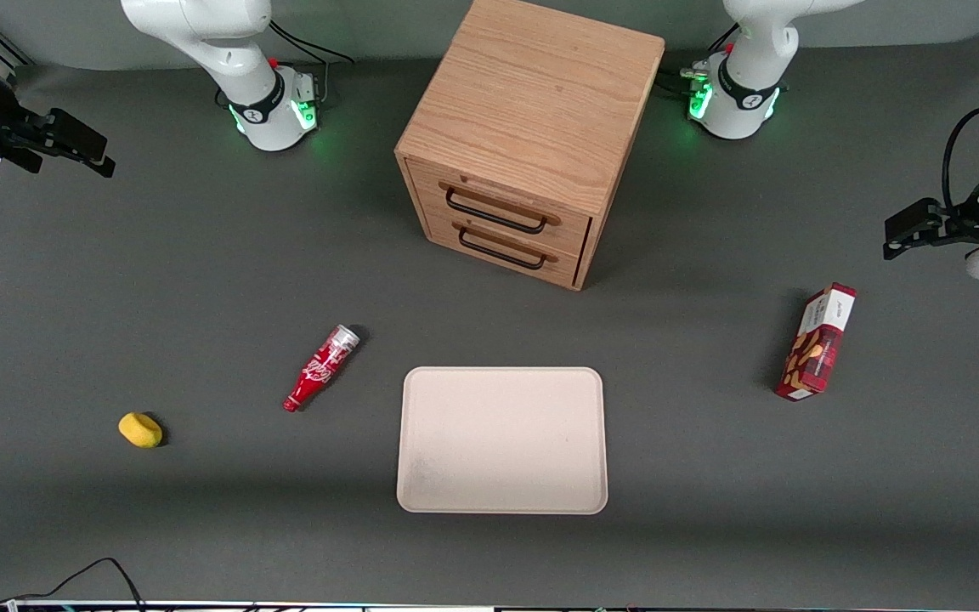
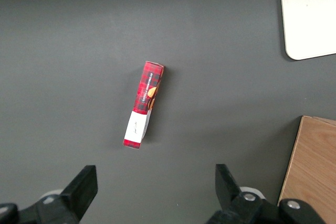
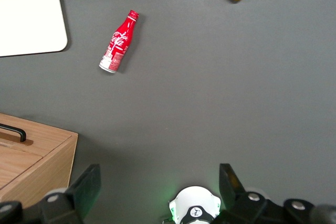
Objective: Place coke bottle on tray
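Note:
The coke bottle point(image 1: 321, 367) lies on its side on the dark table, beside the tray point(image 1: 502, 439) toward the working arm's end, cap pointing toward the front camera. It is red with white script and also shows in the right wrist view point(image 3: 118, 42). The beige tray is flat and bare, and one corner of it shows in the right wrist view point(image 3: 26, 11). My right gripper point(image 1: 82, 146) hangs high at the working arm's end of the table, far from the bottle. In the right wrist view my gripper point(image 3: 160, 184) is open and empty, above the arm's base.
A wooden two-drawer cabinet point(image 1: 523, 136) stands farther from the front camera than the tray. A yellow lump point(image 1: 140, 429) lies beside the bottle toward the working arm's end. A red snack box point(image 1: 817, 342) lies toward the parked arm's end.

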Controlling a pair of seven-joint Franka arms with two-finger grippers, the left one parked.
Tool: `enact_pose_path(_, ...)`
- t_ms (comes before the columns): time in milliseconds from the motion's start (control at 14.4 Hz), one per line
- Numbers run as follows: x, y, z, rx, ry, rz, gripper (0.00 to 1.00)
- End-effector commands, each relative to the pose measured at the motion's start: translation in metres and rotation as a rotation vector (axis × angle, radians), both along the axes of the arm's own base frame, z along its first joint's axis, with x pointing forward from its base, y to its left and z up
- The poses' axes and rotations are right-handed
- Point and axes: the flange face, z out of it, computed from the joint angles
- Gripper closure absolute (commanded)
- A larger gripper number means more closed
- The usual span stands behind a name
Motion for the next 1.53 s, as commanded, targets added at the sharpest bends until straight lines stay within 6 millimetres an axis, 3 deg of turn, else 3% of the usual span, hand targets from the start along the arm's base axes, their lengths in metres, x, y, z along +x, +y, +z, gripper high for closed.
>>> enact_pose_path(0, 0.010, 0.010, 0.009, 0.025, -0.003, -0.003, 0.00)
enact_pose_path(139, 0.028, 0.026, 0.007, 0.065, 0.002, -0.080, 0.00)
enact_pose_path(278, 0.051, 0.054, -0.016, 0.094, 0.042, -0.167, 0.00)
enact_pose_path(417, 0.078, 0.092, -0.052, 0.095, 0.063, -0.261, 0.00)
enact_pose_path(557, 0.103, 0.119, -0.107, 0.095, 0.105, -0.336, 0.00)
enact_pose_path(696, 0.125, 0.125, -0.174, 0.087, 0.139, -0.393, 0.00)
enact_pose_path(904, 0.133, 0.118, -0.270, 0.024, 0.165, -0.429, 0.00)
enact_pose_path(1322, 0.143, 0.119, -0.394, -0.033, 0.101, -0.521, 0.00)
enact_pose_path(1461, 0.140, 0.121, -0.423, -0.038, 0.083, -0.509, 0.00)
